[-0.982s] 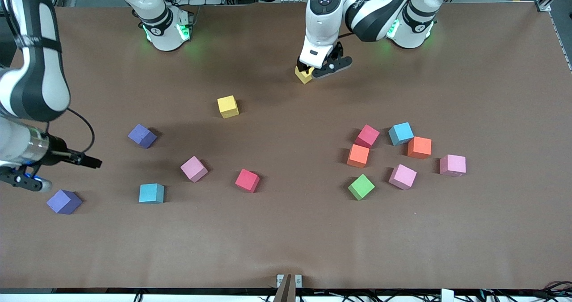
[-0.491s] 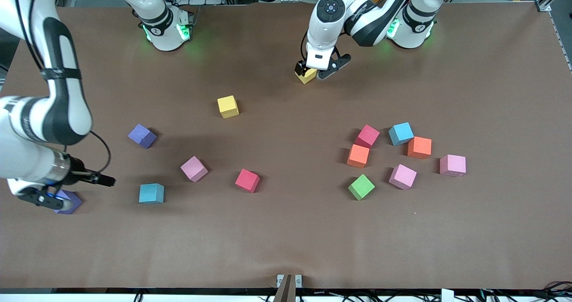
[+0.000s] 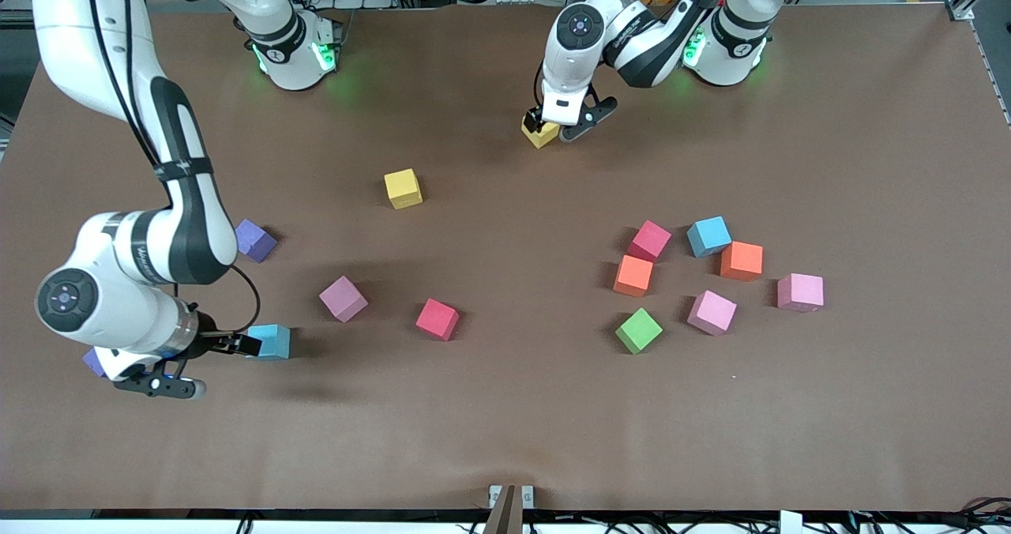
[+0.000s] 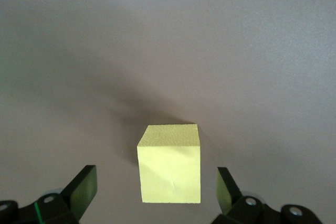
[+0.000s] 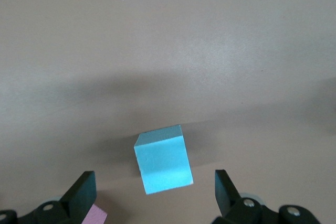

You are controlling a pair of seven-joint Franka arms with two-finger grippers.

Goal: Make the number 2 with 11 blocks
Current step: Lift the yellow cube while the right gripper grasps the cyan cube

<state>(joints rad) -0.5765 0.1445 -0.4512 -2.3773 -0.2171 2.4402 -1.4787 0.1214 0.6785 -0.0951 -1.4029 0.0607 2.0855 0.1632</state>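
Two grippers, both jaws wide: left gripper (image 4: 152,192) hovers above a matte yellow foam-like cube (image 4: 170,164), right gripper (image 5: 152,195) over a blue cube (image 5: 161,159) on the brown bench (image 3: 505,408). We'd guess light, grippy; pinch flat sides.

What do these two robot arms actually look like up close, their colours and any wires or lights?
Both arms are glossy white, rounded tubes with black bands at the joints. A round cap with a small blue-marked emblem covers one joint on each. Green lights glow at both bases. A thin black cable loops near the right gripper. The left gripper and the right one have black, wedge-shaped jaws.
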